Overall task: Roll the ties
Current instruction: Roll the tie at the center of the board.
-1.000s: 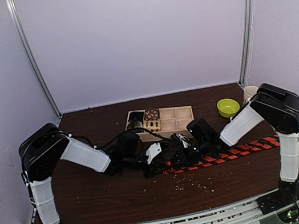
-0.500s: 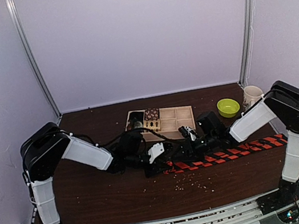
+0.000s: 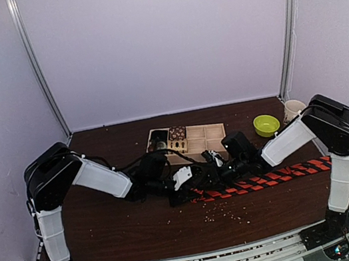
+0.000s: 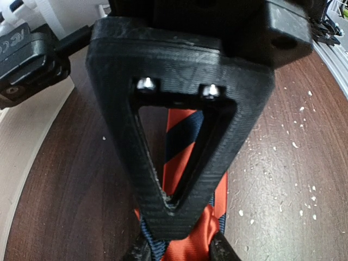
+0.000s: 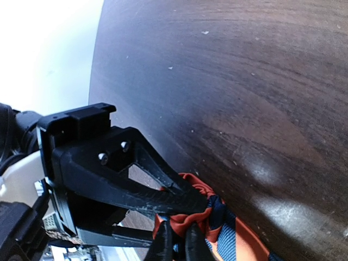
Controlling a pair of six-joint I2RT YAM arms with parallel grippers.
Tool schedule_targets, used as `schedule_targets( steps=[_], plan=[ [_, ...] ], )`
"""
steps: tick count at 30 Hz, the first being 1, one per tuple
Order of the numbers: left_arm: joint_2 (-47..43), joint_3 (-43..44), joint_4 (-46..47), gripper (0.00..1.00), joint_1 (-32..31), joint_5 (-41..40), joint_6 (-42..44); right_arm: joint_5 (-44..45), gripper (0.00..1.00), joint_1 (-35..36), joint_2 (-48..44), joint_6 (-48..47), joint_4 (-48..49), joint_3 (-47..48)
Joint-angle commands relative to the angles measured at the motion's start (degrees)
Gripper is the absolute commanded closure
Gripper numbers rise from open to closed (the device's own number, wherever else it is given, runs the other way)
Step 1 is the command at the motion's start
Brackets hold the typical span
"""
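Observation:
The tie (image 3: pixel 270 176), striped red-orange and black, lies along the dark table from the centre out to the right. Its left end is bunched up between both grippers. My left gripper (image 3: pixel 183 186) reaches in from the left. In the left wrist view it (image 4: pixel 179 251) is partly open around the orange fabric (image 4: pixel 196 239), with the right gripper's triangular finger (image 4: pixel 119 125) lying over it. My right gripper (image 3: pixel 217 171) comes from the right. In the right wrist view it (image 5: pixel 179 244) pinches the folded end of the tie (image 5: pixel 239 239), close beside the left finger (image 5: pixel 136 190).
A wooden compartment tray (image 3: pixel 206 138) stands behind the grippers, with small patterned fabric rolls (image 3: pixel 176 132) in its left cells. A green bowl (image 3: pixel 266 125) and a white mug (image 3: pixel 292 108) sit at the back right. Crumbs (image 3: pixel 226 210) dot the table in front of the tie.
The right arm shifted a little to the right and came back toward the centre. The tie's wide end lies slightly farther right. The left arm has hardly moved.

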Motion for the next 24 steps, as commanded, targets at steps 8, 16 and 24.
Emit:
schedule_targets(
  steps=[8, 16, 24],
  plan=[
    [-4.8, -9.4, 1.0, 0.34, -0.1, -6.5, -2.7, 1.7, 1.0, 0.1, 0.7, -1.9, -2.3, -1.1],
    [-6.0, -11.4, 8.2, 0.12, -0.2, -4.9, -4.4, 1.6, 1.0, 0.0, 0.1, -1.2, 0.0, -2.7],
    [2.3, -4.9, 10.3, 0.14, -2.0, -4.7, -5.6, 1.5, 1.0, -0.1, -0.5, -0.5, 1.7, -3.7]
  ],
)
